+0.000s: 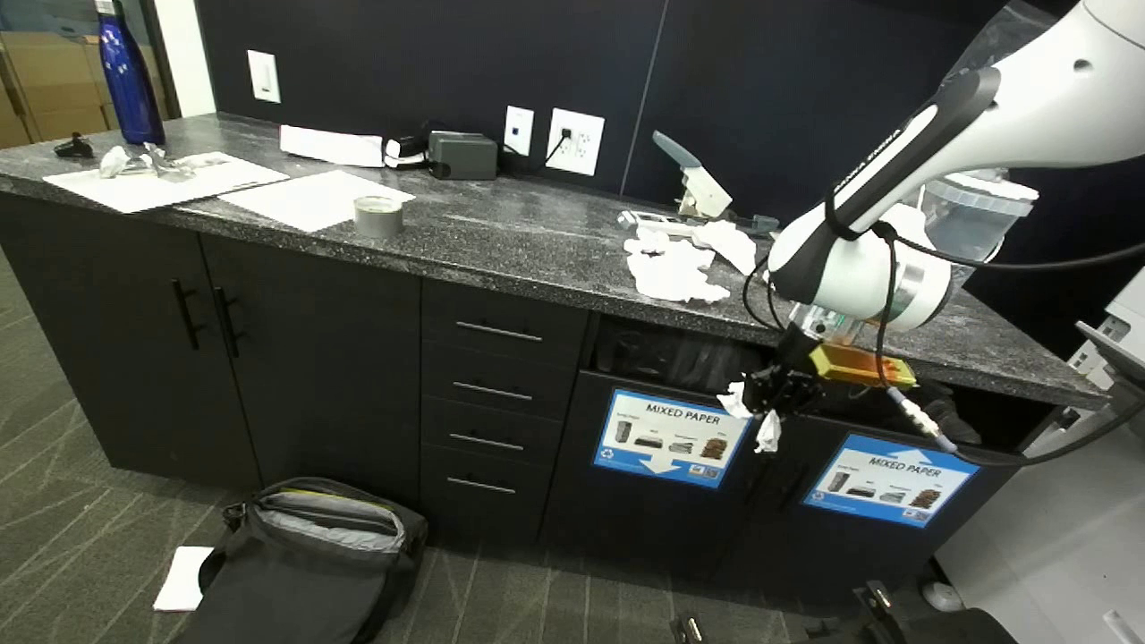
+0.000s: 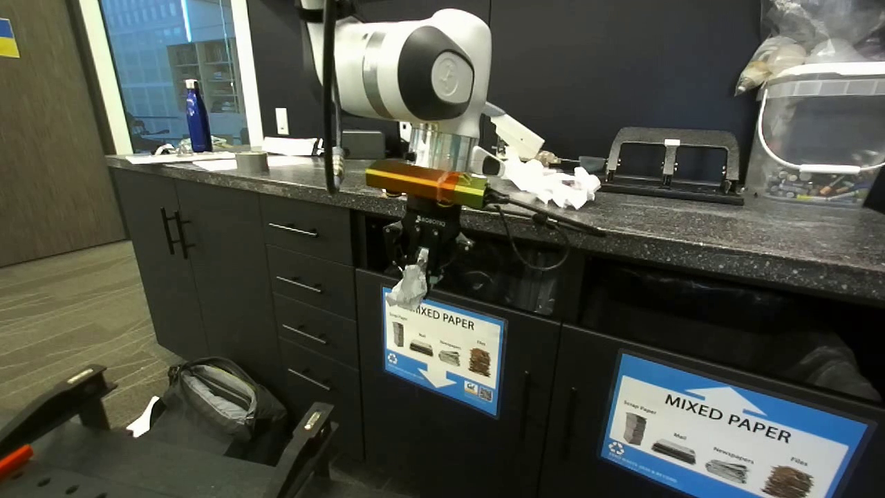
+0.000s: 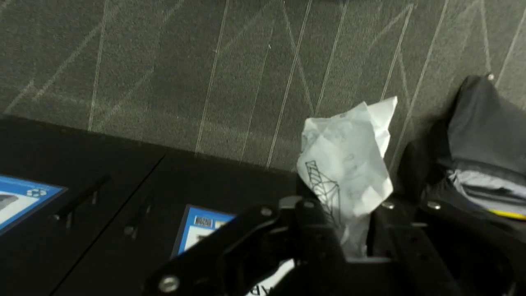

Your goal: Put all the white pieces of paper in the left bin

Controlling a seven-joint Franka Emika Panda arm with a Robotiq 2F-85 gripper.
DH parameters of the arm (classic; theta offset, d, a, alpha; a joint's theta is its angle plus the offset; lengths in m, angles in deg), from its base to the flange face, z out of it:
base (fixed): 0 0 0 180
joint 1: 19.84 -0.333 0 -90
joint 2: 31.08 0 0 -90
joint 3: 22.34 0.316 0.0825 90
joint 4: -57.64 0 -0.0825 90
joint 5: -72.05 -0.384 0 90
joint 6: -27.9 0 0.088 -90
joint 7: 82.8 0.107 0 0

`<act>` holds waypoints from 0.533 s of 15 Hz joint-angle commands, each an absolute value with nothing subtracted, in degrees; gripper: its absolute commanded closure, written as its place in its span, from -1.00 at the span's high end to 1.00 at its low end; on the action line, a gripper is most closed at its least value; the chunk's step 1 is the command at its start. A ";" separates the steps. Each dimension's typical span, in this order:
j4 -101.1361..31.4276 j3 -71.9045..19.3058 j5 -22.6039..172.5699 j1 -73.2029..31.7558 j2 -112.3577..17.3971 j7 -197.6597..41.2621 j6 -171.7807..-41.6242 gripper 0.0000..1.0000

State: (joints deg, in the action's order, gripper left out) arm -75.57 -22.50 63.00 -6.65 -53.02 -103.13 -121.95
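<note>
A crumpled white piece of paper [image 3: 345, 160] with dark line drawing sticks out from between the fingers of my gripper [image 3: 349, 209], which is shut on it. In both exterior views the gripper [image 2: 423, 259] points down near the top of the left bin [image 2: 442, 436], apparently out in front of its face. The held paper [image 2: 409, 283] hangs over the upper part of that bin's blue-bordered label [image 2: 442, 353]. More crumpled white pieces of paper [image 1: 671, 268] lie heaped on the counter, seen in both exterior views. The left bin's slot [image 1: 675, 351] shows dark plastic inside; its contents are unclear.
The counter edge [image 1: 501, 277] runs just above the bin slots. A right bin with a similar label [image 1: 894, 478] adjoins. On the counter stand a hole punch [image 2: 671, 162], tape roll [image 1: 377, 216], flat sheets [image 1: 313, 199] and blue bottle [image 1: 128, 76]. A bag [image 1: 313, 555] lies on the floor.
</note>
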 commanded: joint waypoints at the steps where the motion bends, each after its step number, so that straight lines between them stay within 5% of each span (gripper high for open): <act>1: -80.88 -21.83 62.30 -9.00 -51.99 -98.59 -137.40 -0.74; 8: -84.58 -33.03 74.08 -24.49 -59.99 -86.30 -157.91 -0.76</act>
State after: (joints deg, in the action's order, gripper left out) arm -82.87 -27.34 71.17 -17.01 -56.90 -90.84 -150.05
